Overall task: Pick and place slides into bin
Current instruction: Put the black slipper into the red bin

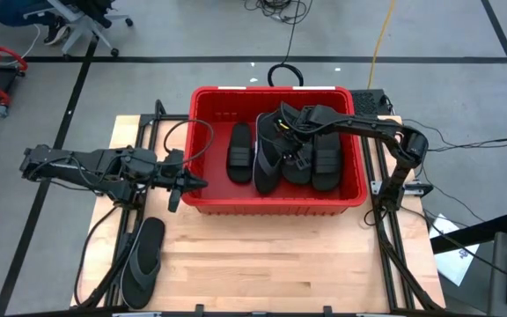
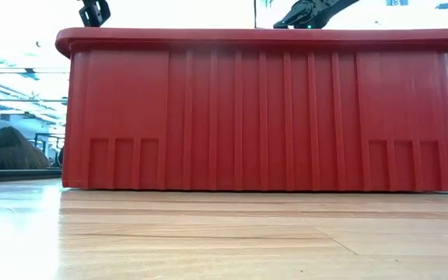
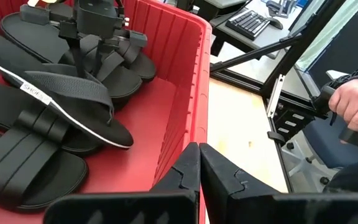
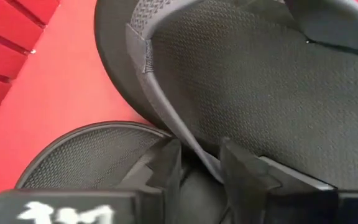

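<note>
The red bin (image 1: 275, 204) stands mid-table and holds several black sandals: a band slide (image 1: 239, 151), a thong sandal (image 1: 267, 160) lying across others, and more at the right (image 1: 326, 158). One more thong sandal (image 1: 143, 260) lies flat on the table at the near left. My right gripper (image 1: 293, 123) reaches down into the bin's far part among piled sandals, partly open around a thin strap (image 4: 194, 149). My left gripper (image 1: 192, 183) is shut and empty, level, just outside the bin's left wall (image 3: 191, 74); it also shows in its own wrist view (image 3: 199, 167). My right gripper has the thin thong strap (image 4: 197, 155) of a mesh-textured dark sandal (image 4: 260, 87) between its two fingers. The fingers come from above, pointing down into the bin, and lie across the strap. The sandal lies over another sandal (image 4: 86, 155); whether it is lifted I cannot tell.
The bin's tall near wall (image 2: 255, 117) fills the low view. Bare wooden table lies in front of the bin (image 1: 280, 264). A person's hand (image 3: 353, 102) shows beyond the table's right side. Cables and frame rails run along both table sides.
</note>
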Robot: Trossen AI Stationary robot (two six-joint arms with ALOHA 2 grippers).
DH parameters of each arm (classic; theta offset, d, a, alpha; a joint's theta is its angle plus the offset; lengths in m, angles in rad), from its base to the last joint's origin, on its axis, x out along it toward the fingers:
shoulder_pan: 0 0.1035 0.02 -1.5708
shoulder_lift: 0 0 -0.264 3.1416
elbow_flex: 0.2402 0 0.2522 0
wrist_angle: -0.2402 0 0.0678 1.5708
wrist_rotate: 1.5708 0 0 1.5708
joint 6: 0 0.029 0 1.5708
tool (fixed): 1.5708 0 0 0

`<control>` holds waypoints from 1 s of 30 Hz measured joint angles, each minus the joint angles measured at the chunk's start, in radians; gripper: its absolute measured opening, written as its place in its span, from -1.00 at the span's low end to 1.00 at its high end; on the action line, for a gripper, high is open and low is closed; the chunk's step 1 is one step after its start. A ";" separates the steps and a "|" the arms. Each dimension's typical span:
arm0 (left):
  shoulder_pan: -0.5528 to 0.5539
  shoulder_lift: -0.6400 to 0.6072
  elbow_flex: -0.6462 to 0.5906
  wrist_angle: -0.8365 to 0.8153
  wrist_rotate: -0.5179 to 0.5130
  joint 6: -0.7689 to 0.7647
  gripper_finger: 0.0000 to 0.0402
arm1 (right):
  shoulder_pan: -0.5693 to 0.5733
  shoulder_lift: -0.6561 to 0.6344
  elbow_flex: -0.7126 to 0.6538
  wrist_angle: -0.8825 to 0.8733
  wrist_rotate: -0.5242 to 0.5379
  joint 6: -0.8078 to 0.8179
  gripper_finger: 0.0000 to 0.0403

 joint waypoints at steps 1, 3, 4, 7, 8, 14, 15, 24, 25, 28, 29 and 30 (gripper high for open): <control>0.000 0.000 0.000 0.000 0.000 0.000 -0.97 | 0.000 0.000 0.000 0.001 0.000 0.000 -0.48; 0.000 0.000 0.000 0.000 0.000 0.000 -0.97 | 0.000 0.000 0.000 0.006 0.002 0.011 -0.40; 0.000 0.000 0.000 0.000 0.000 0.000 -0.97 | 0.000 0.000 0.000 0.010 0.003 0.019 -0.37; 0.000 0.000 0.000 0.000 0.001 0.000 -0.97 | 0.000 0.000 0.000 0.017 0.005 0.029 -0.30; 0.000 0.000 0.000 0.000 0.005 0.000 -0.97 | 0.000 0.000 0.000 0.021 0.006 0.034 -0.28; 0.000 0.000 0.000 0.000 0.018 0.000 -0.97 | 0.000 0.000 0.000 0.031 0.007 0.046 -0.21; 0.000 0.000 0.000 0.000 0.018 0.001 -0.97 | 0.000 0.000 0.000 0.031 0.007 0.045 -0.21; 0.000 0.000 0.000 0.000 0.027 -0.009 -0.97 | 0.023 -0.015 0.000 0.033 0.028 0.020 -0.16; 0.000 0.000 0.000 0.000 0.027 -0.011 -0.97 | 0.026 -0.021 0.000 0.033 0.027 0.015 -0.13; 0.000 0.000 0.001 0.000 0.028 -0.013 -0.97 | 0.036 -0.029 0.001 0.034 0.030 0.012 -0.01; 0.000 0.000 0.001 0.000 0.028 -0.013 -0.97 | 0.038 -0.033 0.000 0.033 0.031 0.011 0.04; 0.000 0.000 0.001 0.000 0.028 -0.012 -0.97 | 0.039 -0.036 0.000 0.035 0.037 0.010 0.09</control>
